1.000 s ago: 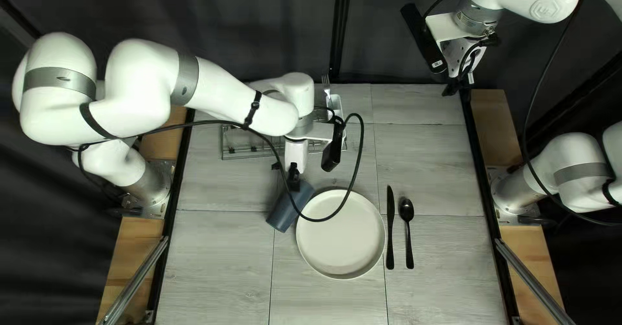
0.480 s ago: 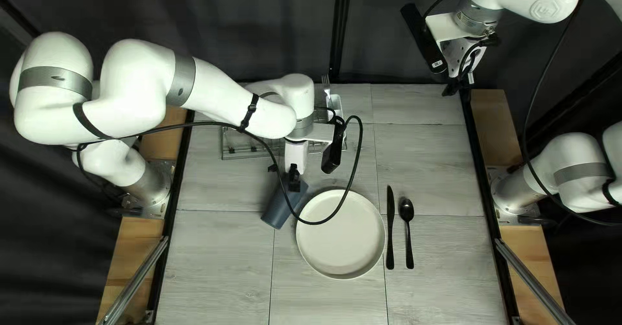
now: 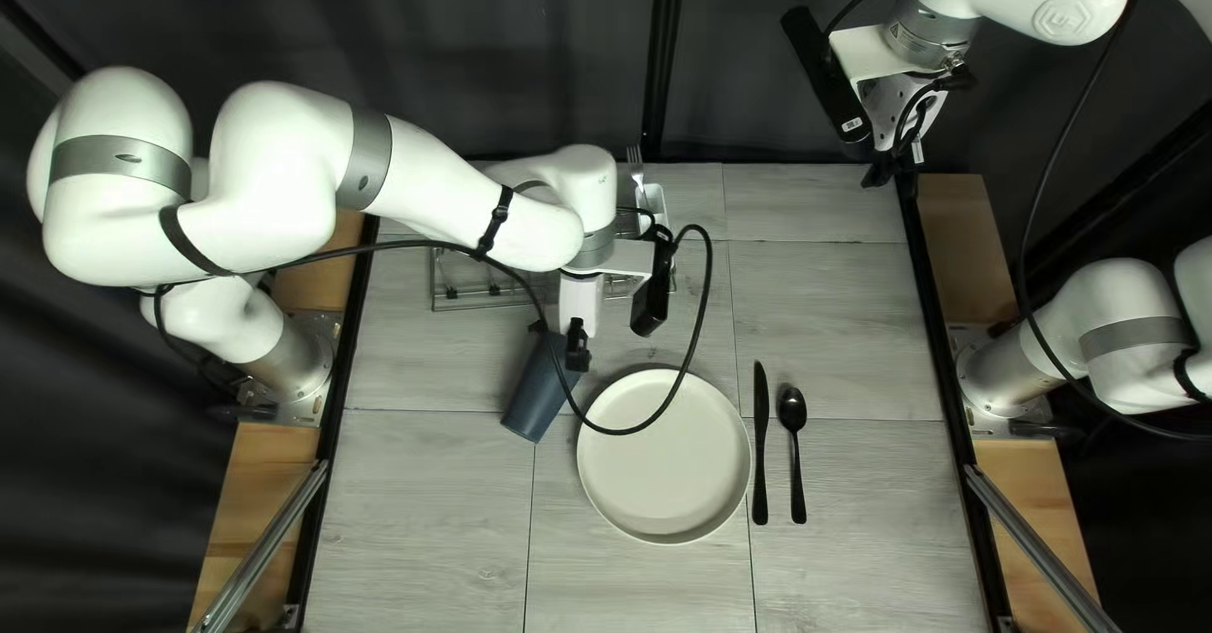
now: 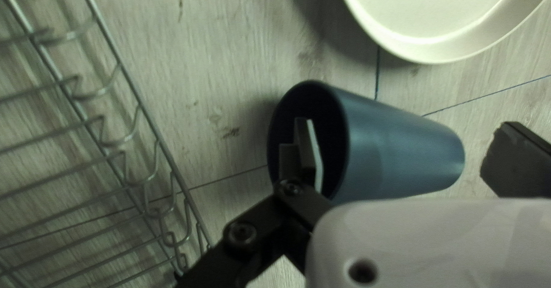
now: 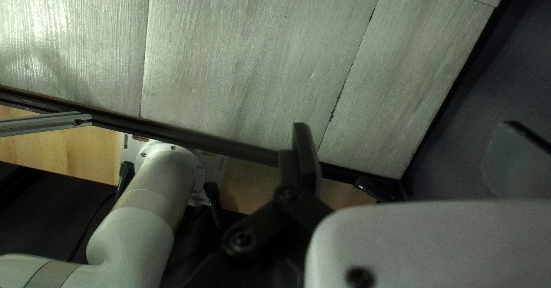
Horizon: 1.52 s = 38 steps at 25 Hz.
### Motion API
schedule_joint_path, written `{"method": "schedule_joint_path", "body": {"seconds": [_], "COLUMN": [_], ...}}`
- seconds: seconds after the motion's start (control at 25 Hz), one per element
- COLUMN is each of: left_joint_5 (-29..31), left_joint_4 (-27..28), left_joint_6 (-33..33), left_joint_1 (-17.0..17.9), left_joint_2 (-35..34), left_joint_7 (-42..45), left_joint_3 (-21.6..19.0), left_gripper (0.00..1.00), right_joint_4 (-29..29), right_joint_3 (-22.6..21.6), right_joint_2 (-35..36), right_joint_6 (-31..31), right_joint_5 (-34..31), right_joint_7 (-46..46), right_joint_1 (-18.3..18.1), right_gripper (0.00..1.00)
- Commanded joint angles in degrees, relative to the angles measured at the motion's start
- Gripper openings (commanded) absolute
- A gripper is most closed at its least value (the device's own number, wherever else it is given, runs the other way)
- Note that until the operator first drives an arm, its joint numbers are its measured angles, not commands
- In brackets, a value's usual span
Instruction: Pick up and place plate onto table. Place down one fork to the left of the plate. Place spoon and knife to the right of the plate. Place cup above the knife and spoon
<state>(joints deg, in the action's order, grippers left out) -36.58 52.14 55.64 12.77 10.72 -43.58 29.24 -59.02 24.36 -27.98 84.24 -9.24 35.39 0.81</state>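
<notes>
In the top left view my left gripper (image 3: 577,345) is at the mouth end of the blue-grey cup (image 3: 539,393), upper left of the white plate (image 3: 663,456). In the left wrist view my left gripper (image 4: 410,150) is open: one finger reaches into the mouth of the cup (image 4: 396,144), the other stands beyond its base with a gap. The black knife (image 3: 760,444) and black spoon (image 3: 796,450) lie right of the plate. A silver fork (image 3: 636,166) stands in a holder behind. My right gripper (image 3: 889,164) hangs high; in the right wrist view my right gripper (image 5: 410,153) is open and empty.
A wire rack (image 3: 474,302) stands behind the cup, partly under my left arm; in the left wrist view the rack (image 4: 123,70) is beside the gripper. A white holder (image 3: 654,204) is at the rack's right end. My left arm's cable loops over the plate.
The cup has shifted a little to the left, away from the plate. My left gripper has shifted only slightly. My right arm, plate, knife and spoon are unmoved.
</notes>
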Motion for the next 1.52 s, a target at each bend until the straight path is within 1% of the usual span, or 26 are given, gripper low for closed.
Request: {"method": "schedule_joint_path", "body": {"seconds": [0.04,0.32,0.36,0.4,0.48,0.52,0.56,0.64,0.72,0.76,0.84,0.88,0.92,1.0,1.08,1.12,1.16,1.2,1.36,1.52], "left_joint_5": [-2.8,-5.1,-5.8,-6.2,-6.6,-6.5,-6.1,-4.8,-1.8,1.0,4.7,7.8,9.2,13.2,15.6,16.2,17.1,17.6,17.2,14.0], "left_joint_4": [-0.5,-0.6,-0.4,-0.5,-1.2,-1.7,-2.2,-3.3,-4.8,-6.1,-7.7,-8.8,-9.3,-10.6,-11.4,-11.7,-12.4,-13.0,-14.2,-15.7], "left_joint_6": [0.3,0.6,0.8,0.8,0.7,0.6,0.6,0.4,0.4,0.3,0.3,0.5,0.6,1.2,1.6,1.8,1.9,1.6,-0.6,-3.7], "left_joint_1": [-1.1,-0.3,-0.4,-0.4,-0.2,0.1,0.4,1.0,1.9,2.4,2.8,2.9,2.9,2.9,2.9,2.9,2.6,2.3,1.8,1.5], "left_joint_2": [1.7,2.1,2.6,2.8,2.3,1.5,0.6,-1.7,-5.8,-9.5,-14.3,-17.9,-19.6,-24.5,-27.4,-28.2,-29.4,-30.1,-29.5,-28.1], "left_joint_7": [-2.9,-3.0,-3.5,-3.8,-4.1,-3.9,-3.5,-2.0,1.5,4.9,9.9,14.5,16.7,23.6,28.2,29.2,30.3,30.6,28.2,22.9], "left_joint_3": [-0.3,-1.7,-1.9,-2.1,-2.3,-2.4,-2.4,-2.5,-2.7,-3.2,-4.5,-6.0,-6.8,-10.0,-12.3,-12.8,-13.3,-13.4,-12.2,-9.2], "left_gripper": [1.00,1.00,0.95,0.85,0.51,0.07,0.00,0.00,0.00,0.00,0.00,0.00,0.00,0.00,0.00,0.00,0.59,1.00,1.00,1.00], "right_joint_4": [0.0,0.0,0.0,0.0,0.0,0.0,0.0,0.0,0.0,0.0,0.0,0.0,0.0,0.0,0.0,0.0,0.0,0.0,0.0,0.0], "right_joint_3": [0.0,0.0,0.0,0.0,0.0,0.0,0.0,0.0,0.0,0.0,0.0,0.0,0.0,0.0,0.0,0.0,0.0,0.0,0.0,0.0], "right_joint_2": [0.0,0.0,0.0,0.0,0.0,0.0,0.0,0.0,0.0,0.0,0.0,0.0,0.0,0.0,0.0,0.0,0.0,0.0,0.0,0.0], "right_joint_6": [0.0,0.0,0.0,0.0,0.0,0.0,0.0,0.0,0.0,0.0,0.0,0.0,0.0,0.0,0.0,0.0,0.0,0.0,0.0,0.0], "right_joint_5": [0.0,0.0,0.0,0.0,0.0,0.0,0.0,0.0,0.0,0.0,0.0,0.0,0.0,0.0,0.0,0.0,0.0,0.0,0.0,0.0], "right_joint_7": [0.0,0.0,0.0,0.0,0.0,0.0,0.0,0.0,0.0,0.0,0.0,0.0,0.0,0.0,0.0,0.0,0.0,0.0,0.0,0.0], "right_joint_1": [0.0,0.0,0.0,0.0,0.0,0.0,0.0,0.0,0.0,0.0,0.0,0.0,0.0,0.0,0.0,0.0,0.0,0.0,0.0,0.0], "right_gripper": [1.00,1.00,1.00,1.00,1.00,1.00,1.00,1.00,1.00,1.00,1.00,1.00,1.00,1.00,1.00,1.00,1.00,1.00,1.00,1.00]}}
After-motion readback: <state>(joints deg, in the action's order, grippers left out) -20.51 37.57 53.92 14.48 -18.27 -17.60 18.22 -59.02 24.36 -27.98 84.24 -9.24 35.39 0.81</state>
